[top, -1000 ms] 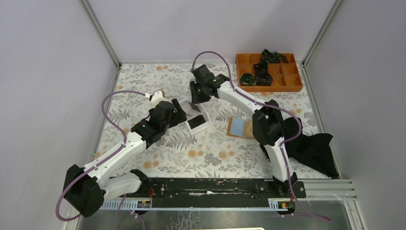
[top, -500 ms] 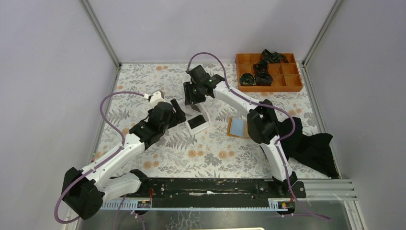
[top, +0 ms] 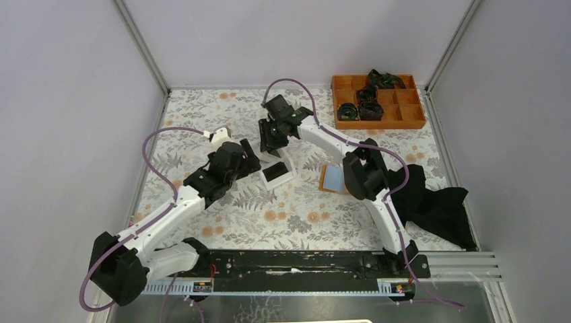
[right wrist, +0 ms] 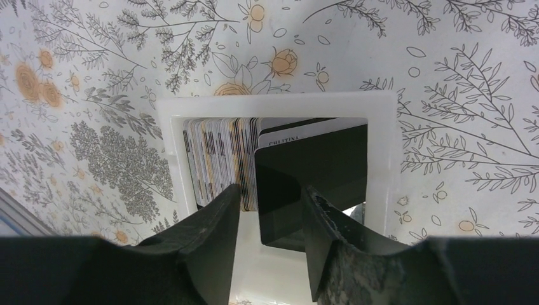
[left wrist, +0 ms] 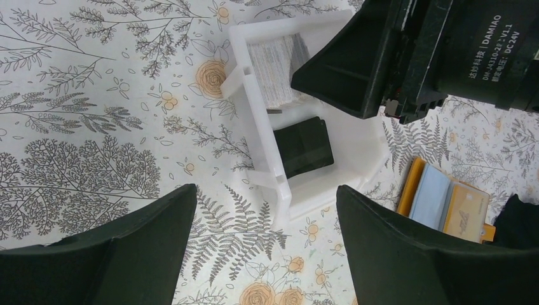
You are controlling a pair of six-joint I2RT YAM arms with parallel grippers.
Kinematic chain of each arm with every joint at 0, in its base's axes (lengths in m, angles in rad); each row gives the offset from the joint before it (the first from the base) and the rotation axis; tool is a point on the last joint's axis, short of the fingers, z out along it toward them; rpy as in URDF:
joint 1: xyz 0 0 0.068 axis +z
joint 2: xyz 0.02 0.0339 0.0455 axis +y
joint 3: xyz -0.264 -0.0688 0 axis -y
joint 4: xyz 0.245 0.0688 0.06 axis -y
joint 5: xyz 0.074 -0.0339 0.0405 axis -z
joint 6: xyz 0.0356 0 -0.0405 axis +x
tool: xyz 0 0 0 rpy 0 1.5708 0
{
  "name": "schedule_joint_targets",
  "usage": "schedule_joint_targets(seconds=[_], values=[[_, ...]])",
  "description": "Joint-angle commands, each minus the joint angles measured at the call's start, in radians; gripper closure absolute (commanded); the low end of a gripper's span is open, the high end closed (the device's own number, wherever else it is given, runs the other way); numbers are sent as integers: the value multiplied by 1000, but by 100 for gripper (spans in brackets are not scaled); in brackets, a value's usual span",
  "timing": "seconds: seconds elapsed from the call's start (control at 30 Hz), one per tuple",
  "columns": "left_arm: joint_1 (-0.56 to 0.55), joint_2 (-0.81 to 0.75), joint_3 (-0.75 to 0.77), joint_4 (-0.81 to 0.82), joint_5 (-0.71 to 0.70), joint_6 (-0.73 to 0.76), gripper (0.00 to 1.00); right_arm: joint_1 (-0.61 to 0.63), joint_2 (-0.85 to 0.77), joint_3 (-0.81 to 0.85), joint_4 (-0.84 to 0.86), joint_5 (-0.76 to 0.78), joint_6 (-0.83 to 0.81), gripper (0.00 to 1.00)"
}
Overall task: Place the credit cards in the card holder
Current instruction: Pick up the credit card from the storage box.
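Legibly, "DAMIAO" and "DC24V" mark the motor housing (left wrist: 473,51) near credit cards (left wrist: 273,63).

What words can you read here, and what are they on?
"DAMIAO", "DC24V", "V1.1": on the right arm's black motor.
Tiny word behind the black card in the white box: looks like "CHLITINA".
Mark in the card holder: too small to read.

Left hand (left wrist: 262,251) wide agape, right hand (right wrist: 270,219) less.
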Motion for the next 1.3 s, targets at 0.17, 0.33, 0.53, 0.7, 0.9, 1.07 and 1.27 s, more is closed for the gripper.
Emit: schedule_joint_targets(seconds=[0.17, 0.33, 0.53, 0.7, 0.9, 1.07, 1.27], values=[[17, 14, -5, 68, 0, 21, 13, -6, -31, -1, 34, -54, 35, 65], [19, 15, -6, 73, 2, 18, 13, -6, -41, 25, 29, -63, 46, 67], [20, 12, -15, 79, 10, 8, 13, -7, -61, 30, 28, -66, 54, 69], [19, 14, -15, 82, 18, 2, 13, -6, -82, 19, 33, -60, 54, 70], [20, 15, -15, 86, 23, 0, 13, -9, -98, 10, 33, -52, 53, 71], [20, 17, -13, 88, 24, 0, 13, -12, -109, 7, 32, -46, 51, 71], [21, 20, -12, 92, 30, -3, 13, -21, -128, -20, 36, -40, 49, 72]])
